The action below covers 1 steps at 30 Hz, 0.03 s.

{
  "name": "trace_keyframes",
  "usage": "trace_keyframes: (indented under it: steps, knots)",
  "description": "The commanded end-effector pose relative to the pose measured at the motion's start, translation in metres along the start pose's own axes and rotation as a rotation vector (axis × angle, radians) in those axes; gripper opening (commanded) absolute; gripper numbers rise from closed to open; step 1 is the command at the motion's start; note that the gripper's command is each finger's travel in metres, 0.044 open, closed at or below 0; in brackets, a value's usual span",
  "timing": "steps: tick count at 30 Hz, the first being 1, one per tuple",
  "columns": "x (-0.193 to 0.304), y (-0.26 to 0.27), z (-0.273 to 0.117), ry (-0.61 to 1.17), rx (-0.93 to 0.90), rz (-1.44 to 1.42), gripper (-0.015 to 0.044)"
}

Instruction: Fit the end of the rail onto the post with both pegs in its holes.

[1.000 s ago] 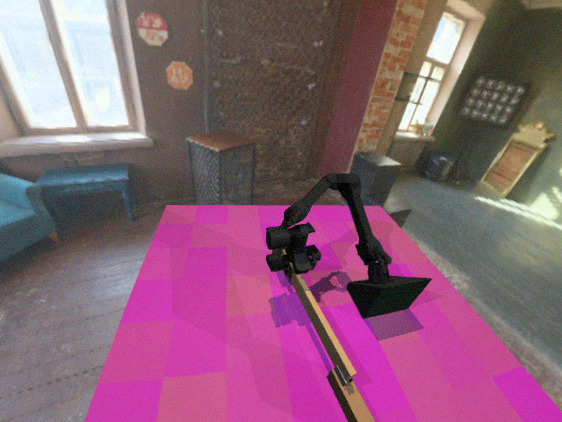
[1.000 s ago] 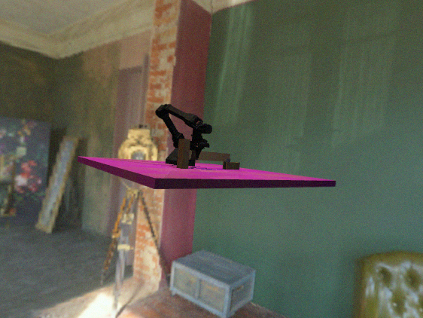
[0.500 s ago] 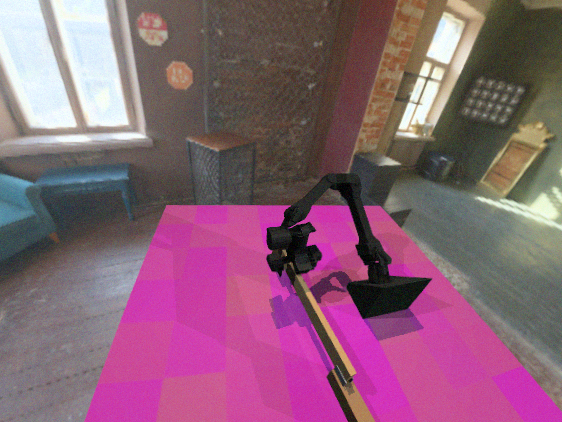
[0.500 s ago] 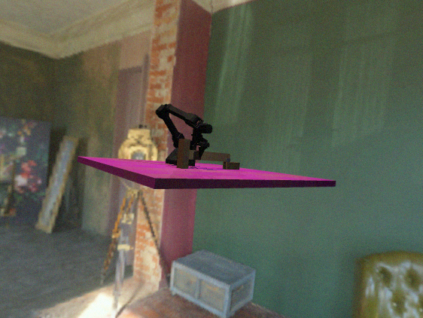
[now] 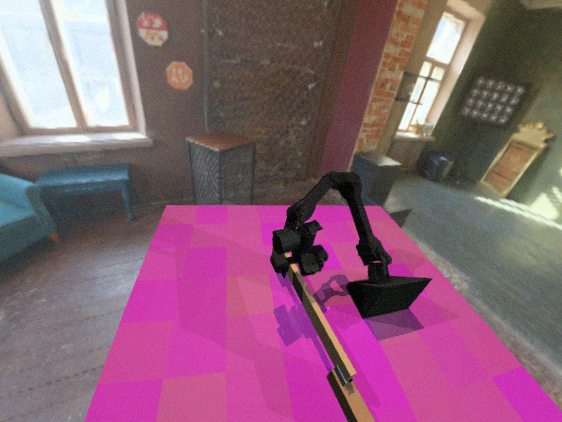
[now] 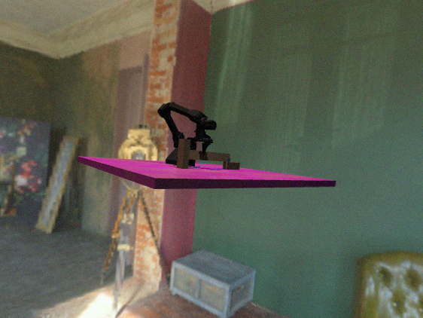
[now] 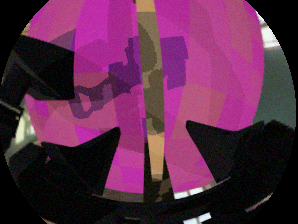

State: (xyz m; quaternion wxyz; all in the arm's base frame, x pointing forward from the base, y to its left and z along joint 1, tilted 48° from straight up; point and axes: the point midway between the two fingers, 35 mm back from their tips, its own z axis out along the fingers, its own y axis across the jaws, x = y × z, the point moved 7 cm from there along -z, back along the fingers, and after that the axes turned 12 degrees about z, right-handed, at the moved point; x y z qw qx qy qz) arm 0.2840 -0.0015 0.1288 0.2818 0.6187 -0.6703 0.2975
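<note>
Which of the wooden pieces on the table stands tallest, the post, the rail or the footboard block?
The post, at the arm's end of the rail, stands tallest: it is upright, while the rail runs level and the footboard block sits low at the far end.

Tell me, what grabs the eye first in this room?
The bright pink table, then the black robot arm bent over it. Its hand hangs open above one end of a long wooden rail, which runs level from a short post to a low block.

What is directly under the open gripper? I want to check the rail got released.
The gripper is open, and the wooden rail runs beneath it between the spread fingers, above the pink table. The camera's own housing covers the rail's post end, so the pegs cannot be seen.
</note>
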Motion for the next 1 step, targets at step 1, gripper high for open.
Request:
trace_keyframes:
  steps: [1]
  knots:
    - [-0.0002,-0.001,-0.0012,-0.005,0.001,0.007,0.044]
